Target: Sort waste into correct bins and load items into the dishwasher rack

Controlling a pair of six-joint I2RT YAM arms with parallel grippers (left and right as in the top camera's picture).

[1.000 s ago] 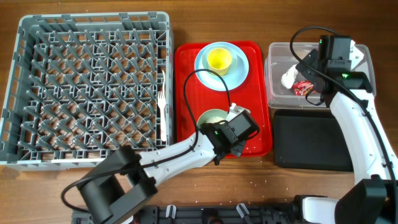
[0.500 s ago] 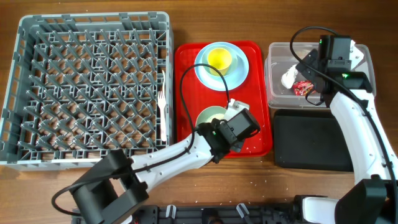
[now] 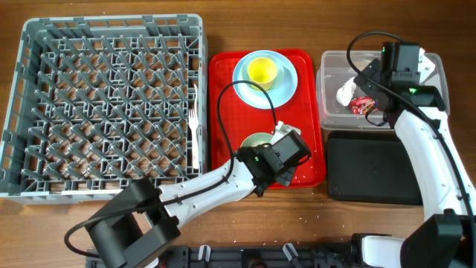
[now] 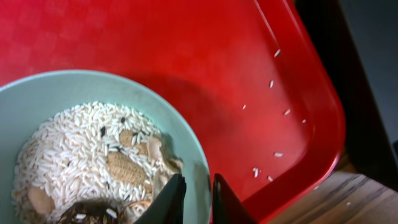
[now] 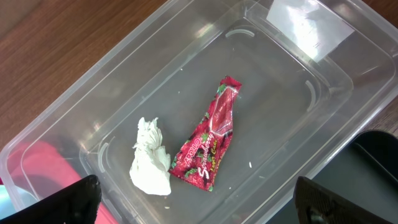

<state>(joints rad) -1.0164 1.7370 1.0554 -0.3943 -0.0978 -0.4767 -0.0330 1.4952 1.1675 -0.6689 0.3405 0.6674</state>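
Note:
My left gripper (image 3: 286,154) is shut on the right rim of a mint-green bowl (image 3: 255,139) on the red serving tray (image 3: 223,112). In the left wrist view the fingers (image 4: 196,194) pinch the rim of the bowl (image 4: 56,93), which holds rice and brown scraps (image 4: 81,149). A yellow cup (image 3: 262,71) stands on the light-blue plate (image 3: 288,83). My right gripper (image 3: 398,59) is open above the clear tub (image 3: 331,74). In the right wrist view the gripper (image 5: 199,205) is above the red wrapper (image 5: 208,146) and white tissue (image 5: 151,158), which lie in the tub.
The grey dishwasher rack (image 3: 104,104) fills the left, with a white fork (image 3: 192,123) along its right side. The black tray (image 3: 372,167) lies in front of the clear tub. A few rice grains (image 4: 273,84) are scattered on the red tray.
My left gripper and the bowl shifted slightly on the red tray and came back. The right arm has not moved.

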